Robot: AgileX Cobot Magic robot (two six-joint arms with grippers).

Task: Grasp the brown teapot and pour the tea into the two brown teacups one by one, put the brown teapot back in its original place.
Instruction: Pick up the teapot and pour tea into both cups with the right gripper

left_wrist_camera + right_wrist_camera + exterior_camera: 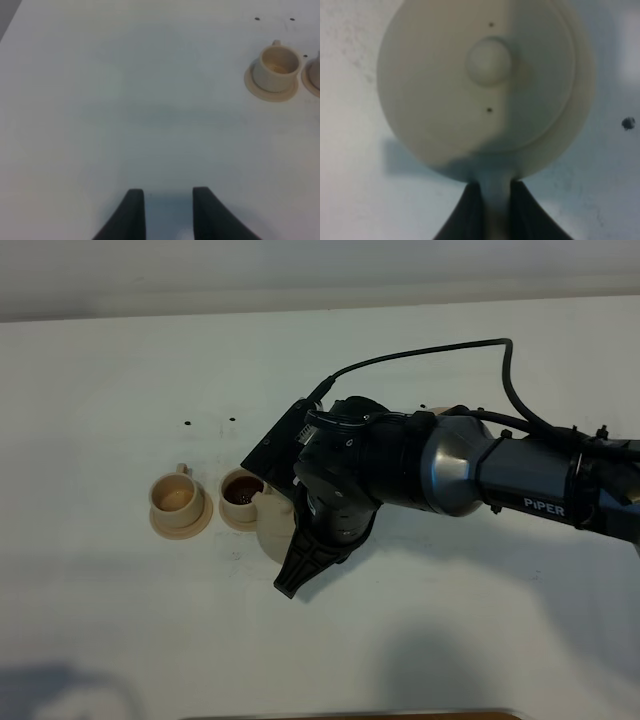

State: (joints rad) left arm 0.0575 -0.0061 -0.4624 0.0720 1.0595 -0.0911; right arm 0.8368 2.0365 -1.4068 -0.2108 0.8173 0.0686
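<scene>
While the right gripper [492, 210] is clamped on the brown teapot's [480, 85] handle right beside the dark-filled teacup [241, 492], any slip or swing could tip that cup or miss the pale teacup [176, 499] beyond it.

Two teacups were counted on the table [100, 620]: the left teacup [176, 496] at nine o'clock and the right teacup [241, 490] beside it, each set on one of two saucers [158, 527]. One teapot [485, 85] was seen. Two grippers were counted, the left gripper [169, 200] and the right gripper [495, 192].
</scene>
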